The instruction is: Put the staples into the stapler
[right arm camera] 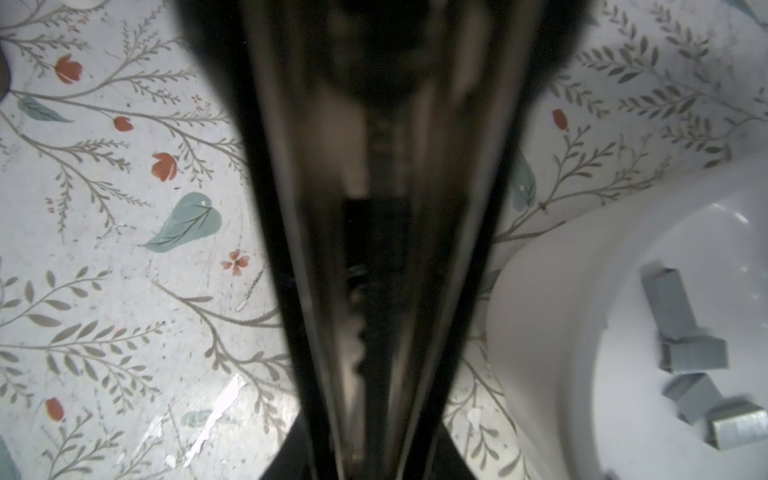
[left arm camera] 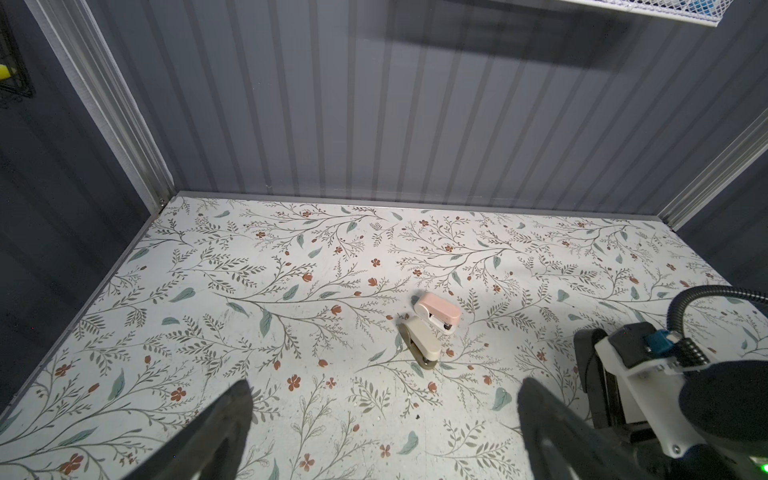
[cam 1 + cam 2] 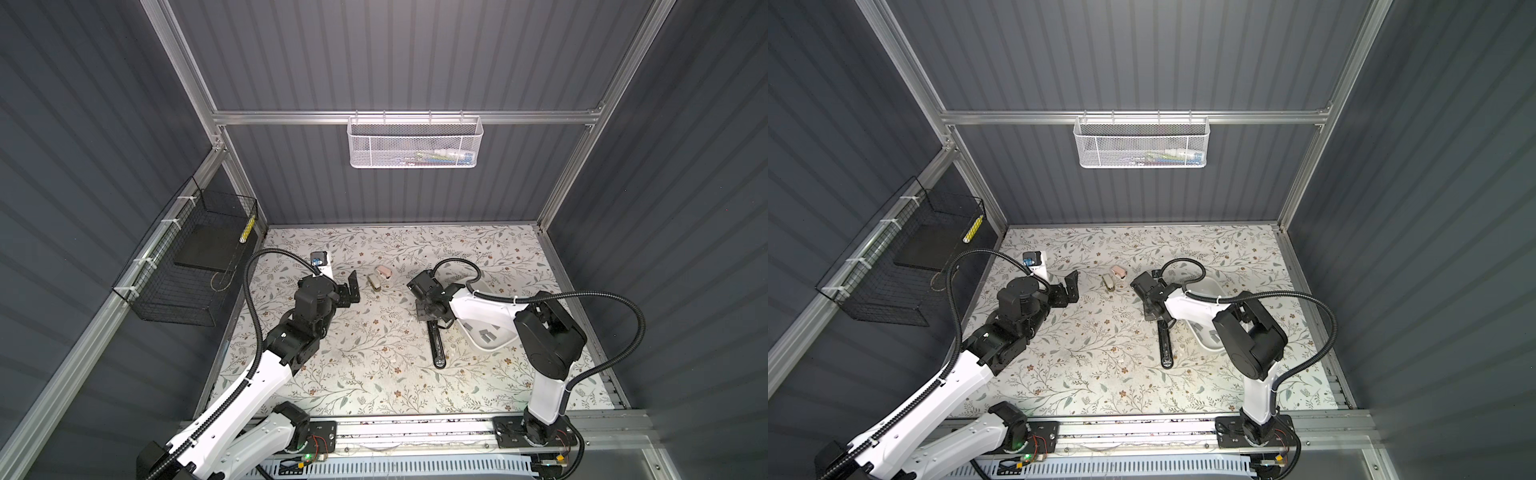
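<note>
Floral counter (image 3: 374, 374): nearest me, the stapler (image 3: 436, 345) lies with its channel bared. The staples (image 1: 671, 307) sit in a dish (image 1: 536, 316) just beside it. My right pincer (image 3: 429, 313) grips the stapler's far end, I'd judge to steady it for loading. Farther off, my left pincer (image 2: 384, 390) hangs wide open and empty.

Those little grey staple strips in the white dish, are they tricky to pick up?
Probably. The staple strips look small, smooth and metallic, so they may slip. They lie jumbled, some touching, in the white dish, so lifting one may nudge neighbours. Their flat sides suggest sliding rather than rolling.
</note>
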Robot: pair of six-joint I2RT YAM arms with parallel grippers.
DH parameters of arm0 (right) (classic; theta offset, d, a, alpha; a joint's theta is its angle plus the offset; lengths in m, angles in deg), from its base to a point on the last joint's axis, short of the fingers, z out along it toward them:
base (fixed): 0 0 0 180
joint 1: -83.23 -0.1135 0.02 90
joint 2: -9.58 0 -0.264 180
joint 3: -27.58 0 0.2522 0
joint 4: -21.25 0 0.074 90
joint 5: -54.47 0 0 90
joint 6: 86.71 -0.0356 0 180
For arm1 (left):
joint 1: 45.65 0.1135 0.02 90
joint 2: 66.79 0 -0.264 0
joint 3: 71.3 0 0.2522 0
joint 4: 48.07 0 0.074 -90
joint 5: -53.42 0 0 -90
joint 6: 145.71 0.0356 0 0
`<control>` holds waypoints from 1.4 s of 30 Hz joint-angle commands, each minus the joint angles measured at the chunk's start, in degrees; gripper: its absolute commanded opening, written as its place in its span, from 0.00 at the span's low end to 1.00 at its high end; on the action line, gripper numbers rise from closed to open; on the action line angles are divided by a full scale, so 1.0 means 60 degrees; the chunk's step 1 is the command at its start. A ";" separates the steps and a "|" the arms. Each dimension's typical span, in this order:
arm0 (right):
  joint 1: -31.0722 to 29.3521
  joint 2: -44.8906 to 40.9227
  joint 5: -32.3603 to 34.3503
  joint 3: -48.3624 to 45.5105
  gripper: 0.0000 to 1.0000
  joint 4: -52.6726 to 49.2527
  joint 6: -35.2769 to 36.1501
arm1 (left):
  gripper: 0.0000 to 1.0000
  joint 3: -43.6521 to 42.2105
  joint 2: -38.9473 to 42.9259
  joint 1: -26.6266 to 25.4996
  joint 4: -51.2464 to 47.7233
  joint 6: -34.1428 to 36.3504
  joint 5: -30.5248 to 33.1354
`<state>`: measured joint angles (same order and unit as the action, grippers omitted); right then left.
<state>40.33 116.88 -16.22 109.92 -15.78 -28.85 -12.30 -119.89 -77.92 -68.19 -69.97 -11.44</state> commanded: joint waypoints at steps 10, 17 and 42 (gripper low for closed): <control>0.0015 -0.0213 -0.0215 -0.0092 0.42 0.0118 -0.0076 | 0.99 0.0226 -0.0172 -0.0012 -0.0136 -0.0093 0.0189; -0.0036 -0.0720 0.0048 -0.0233 0.49 0.0102 0.0086 | 0.99 0.0255 -0.0202 -0.0012 -0.0182 -0.0076 0.0192; -0.0063 -0.8793 0.0800 -0.4596 0.99 0.4634 0.1337 | 0.99 0.0355 -0.0339 -0.0012 -0.0434 -0.0119 0.0676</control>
<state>39.92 66.70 -9.54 86.90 1.93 -23.72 -12.21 -120.96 -77.92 -69.98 -69.97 -8.62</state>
